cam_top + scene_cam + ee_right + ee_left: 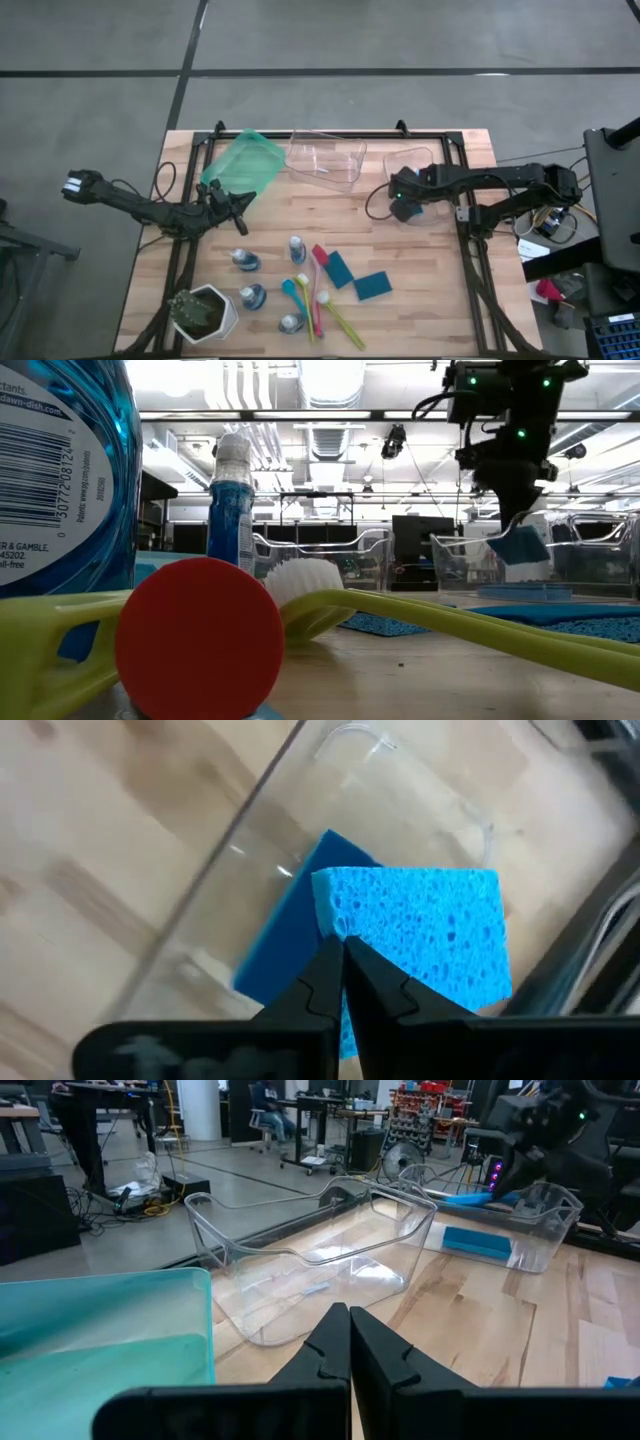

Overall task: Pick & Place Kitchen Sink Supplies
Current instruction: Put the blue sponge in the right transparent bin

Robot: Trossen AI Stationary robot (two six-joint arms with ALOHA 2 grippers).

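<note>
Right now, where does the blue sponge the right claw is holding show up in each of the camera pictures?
High view: hidden under the right claw, over the small clear bin.
Low view: the sponge hangs at right, below the dark arm.
Left wrist view: a bright blue strip at upper right, above the small clear bin; another sponge lying in that bin.
Right wrist view: centre, pinched.
Shared landmark: the small clear bin.

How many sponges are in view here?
4. Teal sponge and blue sponge on the table beside the brushes; third sponge in the small clear bin; fourth sponge held over it by the right gripper. Others may be hidden.
</note>
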